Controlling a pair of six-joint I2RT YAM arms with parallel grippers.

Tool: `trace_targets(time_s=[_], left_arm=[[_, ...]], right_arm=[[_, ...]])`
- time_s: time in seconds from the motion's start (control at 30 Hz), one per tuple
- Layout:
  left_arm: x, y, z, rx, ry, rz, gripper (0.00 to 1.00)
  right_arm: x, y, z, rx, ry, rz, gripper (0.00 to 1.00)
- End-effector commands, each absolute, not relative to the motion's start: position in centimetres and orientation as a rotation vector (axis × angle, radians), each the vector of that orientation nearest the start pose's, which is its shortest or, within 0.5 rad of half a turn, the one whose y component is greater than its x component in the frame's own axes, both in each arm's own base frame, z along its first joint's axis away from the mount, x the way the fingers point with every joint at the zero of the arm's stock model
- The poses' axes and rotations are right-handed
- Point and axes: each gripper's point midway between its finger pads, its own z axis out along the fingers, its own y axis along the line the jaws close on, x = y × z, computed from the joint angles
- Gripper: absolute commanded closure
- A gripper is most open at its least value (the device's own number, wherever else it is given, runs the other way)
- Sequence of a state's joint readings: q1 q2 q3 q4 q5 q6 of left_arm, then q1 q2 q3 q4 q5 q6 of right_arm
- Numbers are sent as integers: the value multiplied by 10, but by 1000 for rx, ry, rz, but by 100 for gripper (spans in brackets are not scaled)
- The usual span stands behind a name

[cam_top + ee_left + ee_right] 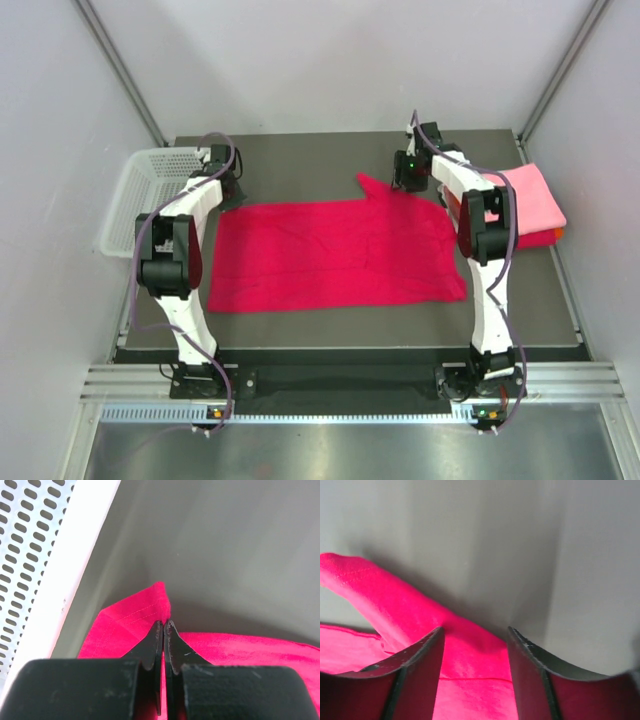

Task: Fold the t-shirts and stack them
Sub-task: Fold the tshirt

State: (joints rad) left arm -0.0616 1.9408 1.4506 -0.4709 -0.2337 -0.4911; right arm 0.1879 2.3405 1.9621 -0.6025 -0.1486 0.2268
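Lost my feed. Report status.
Left end effector shut on crimson t-shirt corner. Right end effector open over far sleeve. Shirt folded in half lengthwise. White basket close on left.

Nothing readable is showing in any of the three views: no text, label, brand, number or sign.
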Motion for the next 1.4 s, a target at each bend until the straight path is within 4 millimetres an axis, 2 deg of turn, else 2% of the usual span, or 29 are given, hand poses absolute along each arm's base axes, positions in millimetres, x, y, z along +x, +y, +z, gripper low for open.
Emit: trace_targets(time_s=[0.0, 0.1, 0.17, 0.2, 0.23, 0.33, 0.37, 0.5, 0.53, 0.57, 0.6, 0.63, 0.67, 0.7, 0.73, 0.77, 0.8, 0.83, 0.87, 0.9, 0.93, 0.97, 1.0, 1.07, 1.13, 1.17, 1.2, 1.33, 1.37], left_arm=[[479, -8, 94, -600, 2355, 53, 100], [479, -8, 94, -600, 2354, 52, 100], [478, -9, 95, -600, 2353, 50, 100], [478, -9, 96, -598, 2352, 50, 100], [478, -9, 96, -596, 2351, 48, 100], [478, -8, 96, -592, 2354, 57, 100], [479, -8, 96, -592, 2351, 57, 100], [480, -8, 92, -592, 2359, 64, 100], [480, -8, 91, -593, 2361, 67, 100], [479, -6, 90, -596, 2361, 72, 100], [479, -5, 90, -596, 2359, 80, 100], [479, -4, 90, -598, 2359, 87, 100], [479, -3, 91, -599, 2358, 91, 100], [479, -1, 90, -604, 2358, 96, 100], [479, -1, 92, -604, 2356, 96, 100], [479, -1, 92, -603, 2356, 93, 100], [479, -1, 93, -604, 2355, 90, 100], [478, -2, 92, -603, 2357, 87, 100], [477, -2, 92, -602, 2358, 85, 100], [477, -2, 92, -602, 2357, 83, 100], [477, -3, 91, -602, 2357, 78, 100], [477, -3, 90, -602, 2359, 77, 100], [476, -3, 89, -601, 2363, 76, 100], [475, -4, 88, -601, 2367, 74, 100], [474, -4, 90, -604, 2360, 70, 100], [472, -3, 87, -606, 2363, 77, 100], [471, -3, 90, -604, 2357, 76, 100], [469, -2, 89, -601, 2352, 81, 100], [468, -2, 89, -601, 2356, 80, 100]], right_arm=[[535, 149, 37, -48, 2601, 411, 50], [530, 152, 29, -61, 2627, 426, 51], [529, 152, 28, -66, 2632, 425, 62], [531, 151, 30, -67, 2624, 416, 75], [534, 150, 34, -60, 2610, 404, 79], [548, 139, 58, -29, 2546, 313, 97], [554, 131, 70, -10, 2515, 260, 100], [563, 121, 110, 10, 2406, 155, 100], [558, 121, 107, -8, 2411, 126, 100], [557, 113, 125, 9, 2366, 58, 100], [556, 120, 133, -9, 2330, 38, 100], [545, 119, 123, -32, 2346, -2, 100], [541, 114, 139, -16, 2303, -58, 100], [534, 123, 140, -33, 2293, -74, 100], [523, 124, 128, -44, 2302, -106, 100], [516, 120, 139, -29, 2267, -149, 100], [510, 132, 143, -42, 2236, -147, 99], [503, 135, 142, -42, 2226, -157, 98], [487, 129, 135, -34, 2231, -205, 97], [481, 141, 136, -49, 2203, -198, 96], [464, 143, 130, -57, 2202, -219, 93], [459, 139, 128, -42, 2197, -227, 91], [455, 147, 130, -39, 2174, -206, 86], [441, 145, 122, -37, 2181, -196, 83], [431, 142, 114, -32, 2195, -188, 83], [429, 142, 118, -27, 2185, -168, 76], [429, 141, 120, -28, 2178, -161, 59], [432, 150, 128, -51, 2185, -16, 57], [431, 160, 128, -79, 2202, 76, 57]])
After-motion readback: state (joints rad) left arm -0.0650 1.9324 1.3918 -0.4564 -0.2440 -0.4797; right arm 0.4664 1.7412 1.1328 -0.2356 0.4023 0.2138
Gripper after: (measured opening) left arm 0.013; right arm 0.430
